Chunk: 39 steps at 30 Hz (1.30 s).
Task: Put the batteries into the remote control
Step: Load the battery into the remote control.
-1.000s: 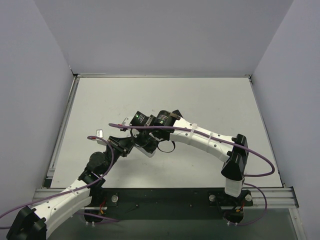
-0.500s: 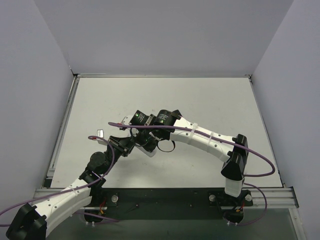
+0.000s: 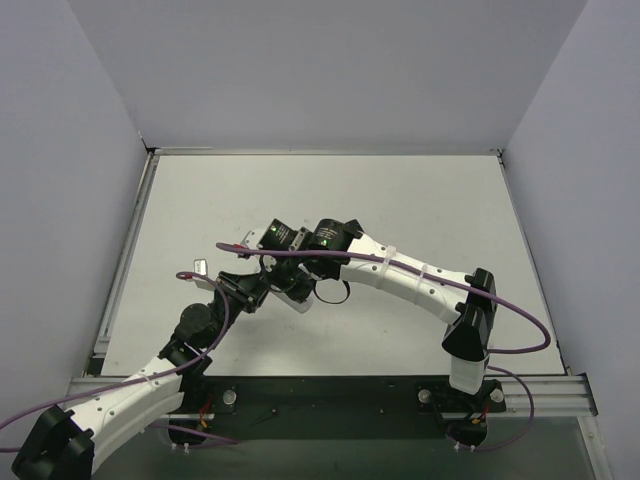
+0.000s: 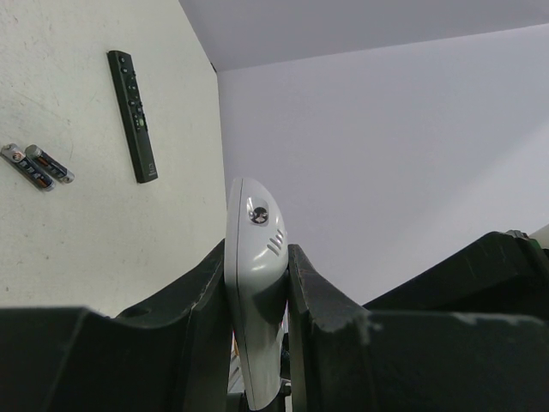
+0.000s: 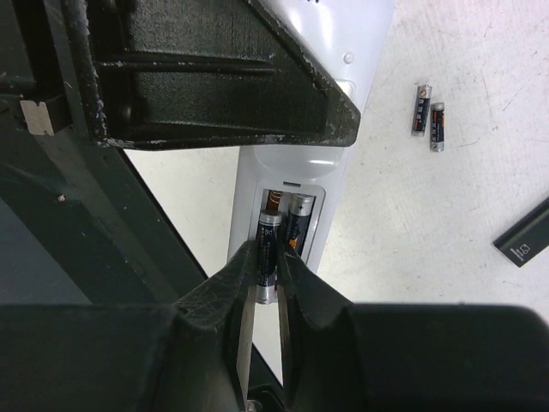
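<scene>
While left gripper holds remote, right gripper apparently pinches battery.

Off-white table with two loose batteries (side by side) near a black remote

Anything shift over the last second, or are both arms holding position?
Nothing visibly moved in the overhead view; both arms keep the same pose, wrists together. The left gripper is shut on the remote control, and the right gripper is shut on a battery at the remote's open back.
</scene>
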### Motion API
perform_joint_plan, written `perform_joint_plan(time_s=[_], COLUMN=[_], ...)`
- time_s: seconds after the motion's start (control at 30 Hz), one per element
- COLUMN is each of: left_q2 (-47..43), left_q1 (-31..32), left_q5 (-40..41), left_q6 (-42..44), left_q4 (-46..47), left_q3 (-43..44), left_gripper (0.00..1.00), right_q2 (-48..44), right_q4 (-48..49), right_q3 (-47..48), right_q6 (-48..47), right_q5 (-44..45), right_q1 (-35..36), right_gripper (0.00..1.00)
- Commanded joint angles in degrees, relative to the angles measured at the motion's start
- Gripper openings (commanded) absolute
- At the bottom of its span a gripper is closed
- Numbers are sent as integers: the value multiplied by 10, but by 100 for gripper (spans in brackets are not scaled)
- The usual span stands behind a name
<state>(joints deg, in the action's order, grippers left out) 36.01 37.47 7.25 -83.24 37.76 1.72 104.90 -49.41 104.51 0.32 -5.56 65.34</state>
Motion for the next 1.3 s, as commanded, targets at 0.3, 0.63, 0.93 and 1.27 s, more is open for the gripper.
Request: perform_joint_plan(time_s=[0.3, 0.63, 0.93, 1.27], left_q2=[9, -16, -21, -21], left_q1=[8, 8, 8, 6], left_q5=[-7, 9, 8, -34], left_q6=[-10, -17, -45, -54], left_q4=[87, 62, 40, 24], left_q3=[-41, -51, -60, -48], left_gripper=[0, 0, 0, 0], right_q2=[20, -4, -57, -248], right_q4=[8, 9, 21, 131], right_q3=[19, 11, 10, -165], right_q6=[1, 1, -31, -165], right_q5=[9, 12, 11, -109], right_q1=[3, 3, 5, -15], right_gripper=[11, 23, 34, 34])
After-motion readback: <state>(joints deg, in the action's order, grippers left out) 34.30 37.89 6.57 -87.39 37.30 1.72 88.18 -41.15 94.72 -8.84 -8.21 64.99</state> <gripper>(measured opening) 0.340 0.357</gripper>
